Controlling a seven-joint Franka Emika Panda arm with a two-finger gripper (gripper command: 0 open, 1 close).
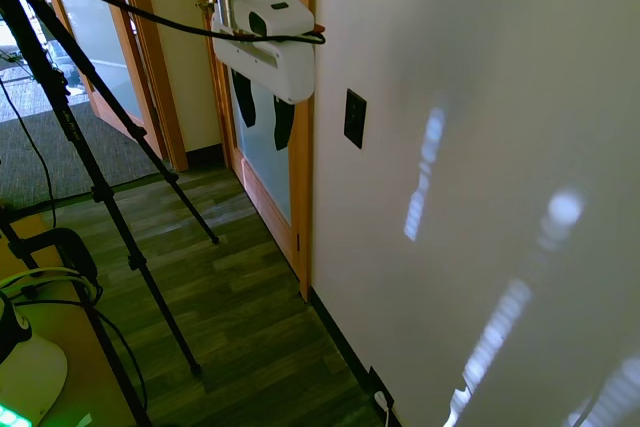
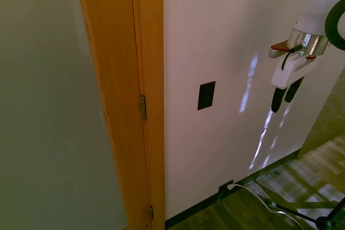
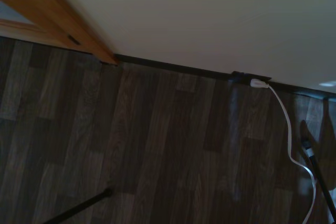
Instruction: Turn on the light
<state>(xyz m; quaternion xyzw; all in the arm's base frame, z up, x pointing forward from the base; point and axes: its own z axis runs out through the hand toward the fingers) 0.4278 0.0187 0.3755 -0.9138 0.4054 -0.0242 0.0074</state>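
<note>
Switch (image 2: 206, 95): a small black upright plate fixed to the white wall (image 2: 232, 36) just right of the wooden door frame (image 2: 121, 90) in the second exterior view, set there as wall switches are, beside the door for a hand coming in. Further right in that view the pincer (image 2: 285, 95) hangs well apart from the plate, dark fingers pointing down, spread a little and pinching nothing; I judge it waits off the wall because it must turn its tips toward the plate before pushing. The first exterior view reverses the order: pincer (image 1: 263, 112) at left in front of the frame, switch (image 1: 354, 118) to its right, and here the gap between the two looks smaller, so depth is better judged from the other side. The wrist view shows neither switch nor fingers, only the floor (image 3: 157, 145), the frame's foot and the low outlet (image 3: 251, 78) with its white plug (image 3: 258, 83), which confirms the camera faces downward, not at the wall plate.
</note>
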